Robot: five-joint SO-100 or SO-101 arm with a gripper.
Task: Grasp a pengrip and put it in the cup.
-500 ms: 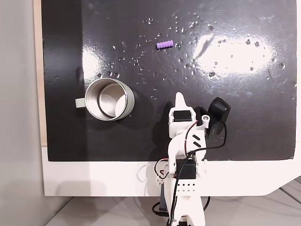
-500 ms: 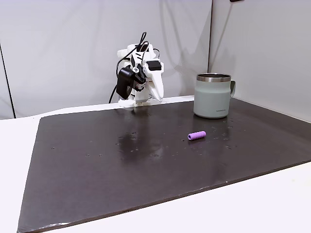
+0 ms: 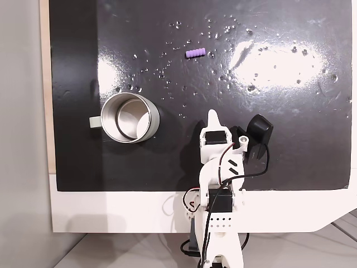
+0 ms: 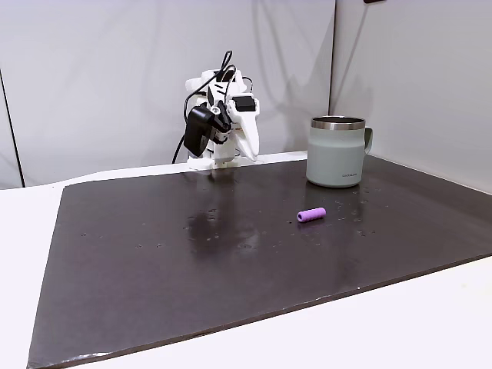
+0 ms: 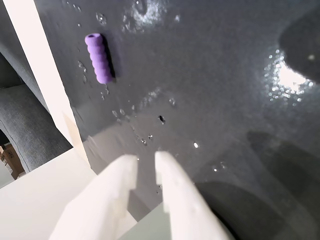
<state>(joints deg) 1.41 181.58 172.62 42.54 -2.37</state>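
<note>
The light-purple ribbed pengrip lies on its side on the black mat, far ahead of the arm; it also shows in the side fixed view and at the wrist view's upper left. The silver metal cup stands upright with its pale handle pointing left, and to the right in the side view. My gripper hangs folded close to the arm's base, pointing down at the mat. Its white fingers stand almost together with nothing between them, well short of the pengrip.
The black mat is shiny and speckled with small droplets or flecks. A white table border runs along its near edge by the arm's base. White walls stand behind the arm.
The wrist has not moved. The pengrip and the cup lie where they were.
</note>
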